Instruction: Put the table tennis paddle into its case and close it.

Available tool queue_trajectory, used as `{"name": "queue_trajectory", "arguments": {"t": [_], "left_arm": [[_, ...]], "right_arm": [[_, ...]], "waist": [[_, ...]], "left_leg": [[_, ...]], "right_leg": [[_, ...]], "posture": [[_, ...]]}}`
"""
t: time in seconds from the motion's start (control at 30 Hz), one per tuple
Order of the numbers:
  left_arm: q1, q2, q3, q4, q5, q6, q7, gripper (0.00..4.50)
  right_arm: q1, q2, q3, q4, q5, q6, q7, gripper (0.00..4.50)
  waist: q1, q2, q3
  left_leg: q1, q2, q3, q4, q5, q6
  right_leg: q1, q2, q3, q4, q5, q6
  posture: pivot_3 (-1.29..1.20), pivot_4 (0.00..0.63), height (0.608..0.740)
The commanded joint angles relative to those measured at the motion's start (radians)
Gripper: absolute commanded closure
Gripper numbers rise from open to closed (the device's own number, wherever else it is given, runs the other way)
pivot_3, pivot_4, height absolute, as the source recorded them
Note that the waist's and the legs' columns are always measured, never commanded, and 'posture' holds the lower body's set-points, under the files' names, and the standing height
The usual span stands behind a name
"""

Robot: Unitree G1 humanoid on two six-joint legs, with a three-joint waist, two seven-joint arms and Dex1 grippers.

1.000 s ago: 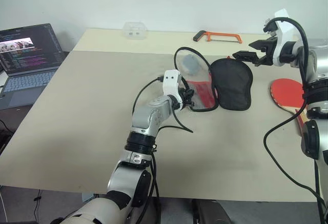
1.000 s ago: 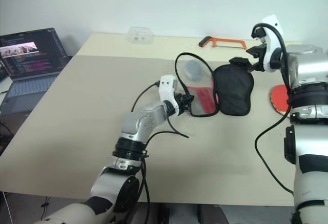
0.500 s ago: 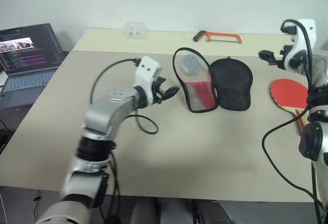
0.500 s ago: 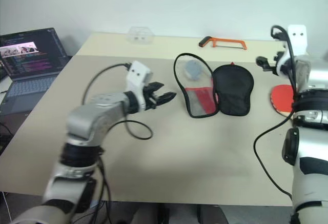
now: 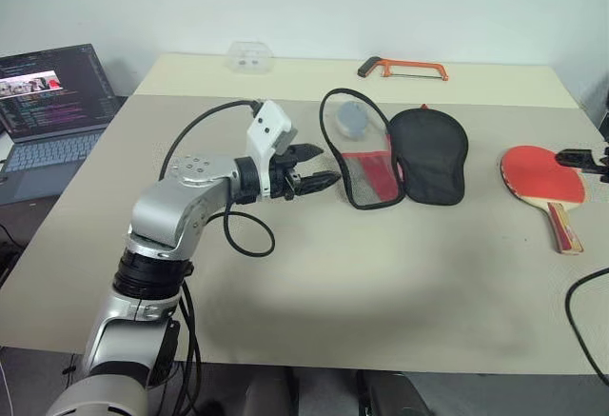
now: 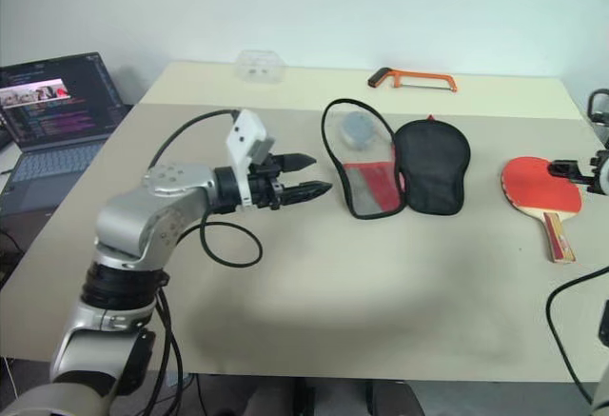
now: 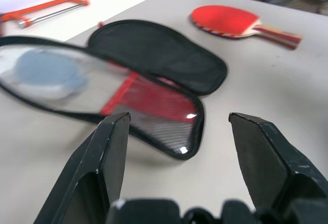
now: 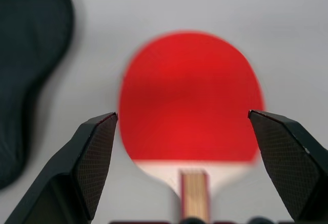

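A laptop (image 5: pixel 48 102) sits at the far left edge, off the table (image 5: pixel 314 283). Left gripper (image 5: pixel 309 168), left of centre, hovers with fingers spread, empty, aimed at the case (image 5: pixel 400 159). The case lies unzipped and folded open at centre frame. An orange hacksaw (image 5: pixel 404 69) lies at upper centre. The paddle (image 5: pixel 544 180) lies flat at right. Right gripper (image 6: pixel 571 170), at the right edge beside the paddle, is spread and empty.
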Motion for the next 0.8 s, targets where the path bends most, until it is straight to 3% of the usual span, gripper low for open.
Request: {"name": "queue_trajectory", "arguments": {"t": [0.03,0.23,0.53,0.8], "left_arm": [[0.003,-0.015,-0.003,-0.031,-0.004,-0.026,-0.006,1.17],[0.009,-0.035,-0.017,-0.020,0.009,-0.041,-0.002,1.17],[0.027,-0.040,-0.014,-0.046,0.004,-0.019,0.010,1.17],[0.028,-0.021,-0.014,-0.070,-0.024,0.001,-0.036,1.17]], "right_arm": [[0.017,-0.036,0.025,0.016,0.016,0.005,0.083,0.00],[0.091,-0.031,0.071,0.028,0.038,0.032,0.178,0.00],[0.225,0.027,0.031,0.033,0.039,-0.097,0.149,0.00],[0.387,0.046,0.022,-0.170,0.084,-0.079,0.202,0.00]], "waist": [[0.000,0.000,0.000],[0.002,0.000,0.000],[0.002,0.000,0.000],[0.001,0.000,0.000]], "left_leg": [[0.000,0.000,0.000,0.000,0.000,0.000],[0.000,0.000,0.000,0.001,0.000,0.000],[0.000,0.000,-0.001,0.001,0.000,0.000],[0.000,0.001,-0.001,0.001,0.000,0.000]], "right_leg": [[0.000,0.000,0.000,0.000,0.000,0.000],[0.001,0.000,0.000,0.000,0.000,0.000],[0.001,0.000,-0.001,0.000,0.000,0.000],[0.001,0.001,-0.001,0.000,0.000,0.000]], "posture": [[0.00,0.150,0.740],[0.00,0.150,0.740],[0.00,0.150,0.740],[0.00,0.150,0.740]]}}
